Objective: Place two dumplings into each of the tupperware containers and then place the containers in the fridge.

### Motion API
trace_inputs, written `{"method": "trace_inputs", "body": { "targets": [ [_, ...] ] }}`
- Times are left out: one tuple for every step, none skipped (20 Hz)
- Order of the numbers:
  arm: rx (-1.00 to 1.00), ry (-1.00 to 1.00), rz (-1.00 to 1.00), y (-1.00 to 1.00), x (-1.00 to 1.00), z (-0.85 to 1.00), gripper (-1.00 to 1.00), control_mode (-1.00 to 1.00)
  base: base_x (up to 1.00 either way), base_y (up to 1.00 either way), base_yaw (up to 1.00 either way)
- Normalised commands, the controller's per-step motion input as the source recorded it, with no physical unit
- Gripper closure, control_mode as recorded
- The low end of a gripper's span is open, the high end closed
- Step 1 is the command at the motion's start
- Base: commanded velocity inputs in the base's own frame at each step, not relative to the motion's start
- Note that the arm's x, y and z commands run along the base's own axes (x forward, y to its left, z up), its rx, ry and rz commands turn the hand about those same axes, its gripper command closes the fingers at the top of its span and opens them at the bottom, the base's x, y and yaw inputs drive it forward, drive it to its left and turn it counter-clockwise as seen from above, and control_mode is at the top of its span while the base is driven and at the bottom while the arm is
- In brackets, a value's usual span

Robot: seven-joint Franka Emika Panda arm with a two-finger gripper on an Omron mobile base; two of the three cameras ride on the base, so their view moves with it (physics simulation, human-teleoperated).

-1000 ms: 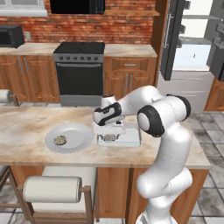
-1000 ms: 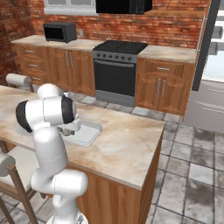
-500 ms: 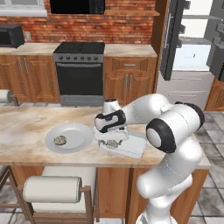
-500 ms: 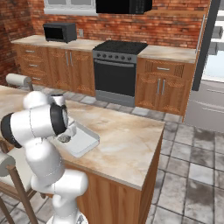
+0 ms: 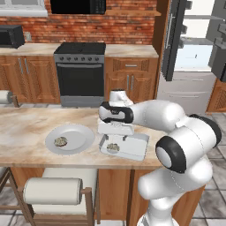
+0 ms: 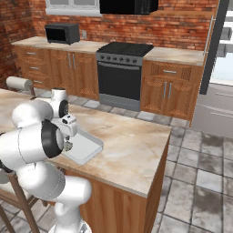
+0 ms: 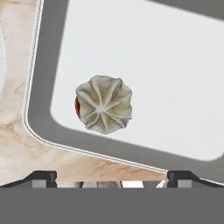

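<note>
A pale tupperware container (image 5: 132,149) lies skewed on the island counter, close to its front edge. One dumpling (image 5: 113,147) rests in its left end. My gripper (image 5: 115,137) hangs just above that dumpling, open with nothing between its fingers. In the hand view the pleated dumpling (image 7: 104,104) lies on the container's floor near a rounded corner of the rim (image 7: 43,65), and my gripper (image 7: 111,177) is spread wide below it. Another dumpling (image 5: 60,141) sits on a round white plate (image 5: 77,137) to the left. The fridge (image 5: 194,57) stands open at the back right.
A black oven (image 5: 79,73) and wooden cabinets line the far wall, with a microwave (image 6: 63,32) on the back counter. A chair with a padded, roll-shaped backrest stands below the island's front edge. The container (image 6: 86,146) also sits beside my arm in the right base view.
My hand has stayed over the container's left end while the elbow swung lower and nearer the cameras. The container now lies a little closer to the front edge and more skewed.
</note>
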Motion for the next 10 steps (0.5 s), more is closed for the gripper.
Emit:
{"method": "trace_inputs", "body": {
  "targets": [
    [0.0,0.03,0.0,0.23,0.36,0.58,-1.0,-1.0,0.0,0.0,0.0],
    [0.0,0.0,0.03,0.36,0.35,0.51,-1.0,-1.0,0.0,0.0,0.0],
    [0.0,0.0,0.05,0.58,0.44,0.44,-1.0,-1.0,0.0,0.0,0.0],
    [0.0,0.04,0.06,0.69,0.56,0.36,-1.0,-1.0,0.0,0.0,0.0],
    [0.0,0.1,0.08,0.79,0.61,0.31,-1.0,-1.0,0.0,0.0,0.0],
    [0.0,0.21,0.07,0.94,0.61,0.28,-1.0,-1.0,0.0,0.0,0.0],
    [-0.01,0.18,0.07,1.0,0.56,0.21,-1.0,-1.0,0.0,0.0,0.0],
    [-0.02,0.21,0.08,1.0,0.59,0.14,-1.0,-1.0,0.0,0.0,0.0],
    [-0.02,0.2,0.12,1.0,0.56,0.01,-1.0,-1.0,0.0,0.0,0.0],
    [-0.01,0.18,0.14,1.0,0.55,0.0,-1.0,-1.0,0.0,0.0,0.0]
  ]
}}
